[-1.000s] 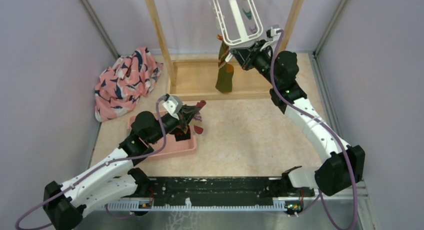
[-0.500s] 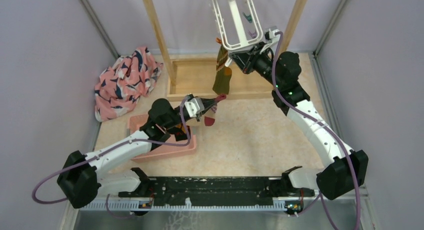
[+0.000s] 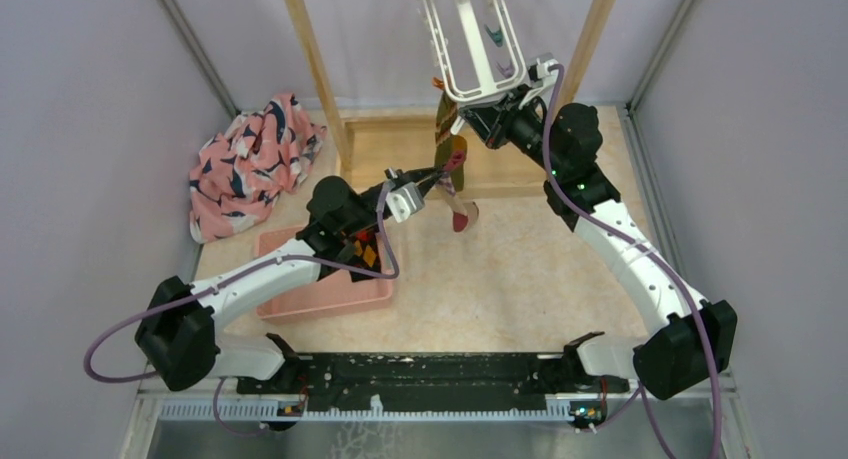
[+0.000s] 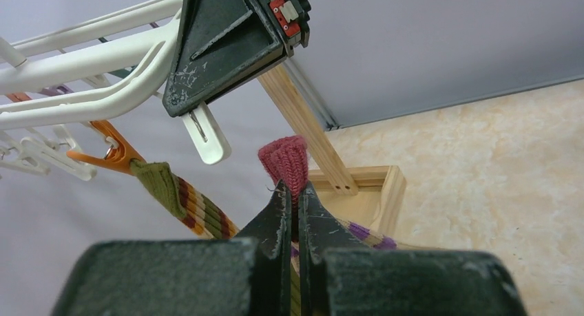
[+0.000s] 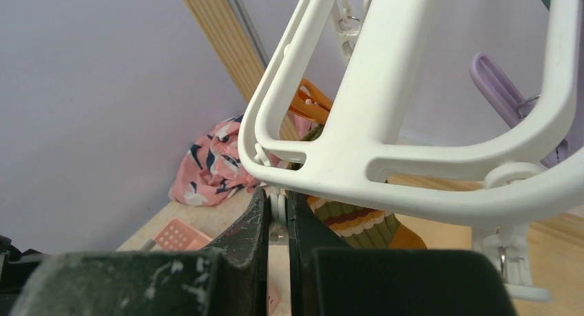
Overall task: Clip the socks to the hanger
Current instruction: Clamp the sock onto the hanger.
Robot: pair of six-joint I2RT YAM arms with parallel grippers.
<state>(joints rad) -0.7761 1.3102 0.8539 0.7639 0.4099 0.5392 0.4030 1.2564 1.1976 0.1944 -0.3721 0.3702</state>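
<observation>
My left gripper (image 3: pixel 441 175) is shut on the dark red cuff of a beige sock (image 3: pixel 463 217), which hangs below it in the air. In the left wrist view the cuff (image 4: pixel 285 161) sticks up between my shut fingers, just below a white clip (image 4: pixel 206 133). My right gripper (image 3: pixel 478 109) is shut on that white clip (image 5: pixel 278 204) under the white hanger (image 3: pixel 470 41). An olive-green striped sock (image 4: pixel 186 200) hangs from an orange clip (image 4: pixel 110 149) beside it. An argyle sock (image 3: pixel 365 251) lies in the pink tray (image 3: pixel 330 294).
The hanger hangs from a tall wooden rack with posts (image 3: pixel 310 59) and a box-like base (image 3: pixel 395 154). A big pink patterned cloth (image 3: pixel 250 164) lies at the back left. Purple and teal clips (image 3: pixel 497 34) dangle further back on the hanger.
My left gripper has carried the beige sock from above the pink tray up and to the right, close under the hanger. The right gripper stays on the white clip.
</observation>
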